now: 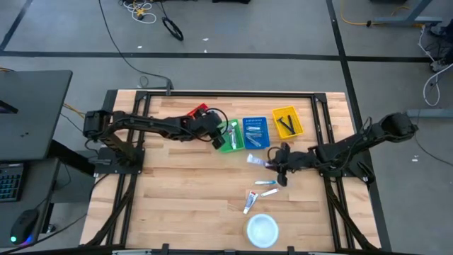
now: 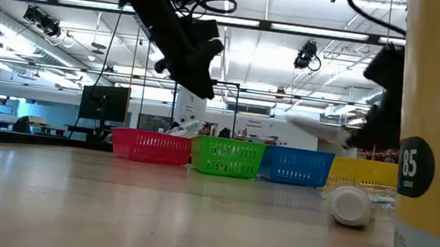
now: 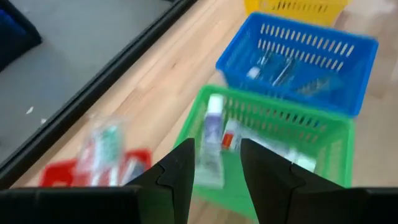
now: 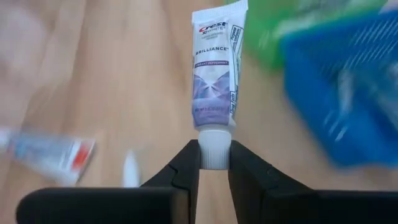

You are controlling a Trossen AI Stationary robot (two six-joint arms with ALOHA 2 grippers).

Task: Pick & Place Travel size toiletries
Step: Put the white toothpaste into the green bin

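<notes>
My right gripper (image 4: 214, 163) is shut on a small white and purple toothpaste tube (image 4: 216, 68), just in front of the blue basket (image 1: 255, 132); the high view shows the gripper (image 1: 277, 164) and the tube (image 1: 256, 161) there. My left gripper (image 3: 214, 171) hangs open over the green basket (image 3: 273, 134). Between its fingers, without touching them, shows a pale tube (image 3: 212, 134) that seems to lie in that basket. More tubes (image 1: 267, 183) lie flat on the table. My right gripper pinches the tube's white cap (image 4: 214, 149) between its two fingertips. The fingers slant down from the table's right side and lie in line with the tube, which sticks out ahead of them. The low view shows the tube (image 2: 315, 129) clear of the table, about level.
Red (image 1: 197, 113), green (image 1: 231, 136), blue and yellow (image 1: 287, 122) baskets stand in a row at the far middle. Another tube (image 1: 250, 202) and a round white disc (image 1: 262, 229) lie toward the near edge. Bare wood lies at the left and near left.
</notes>
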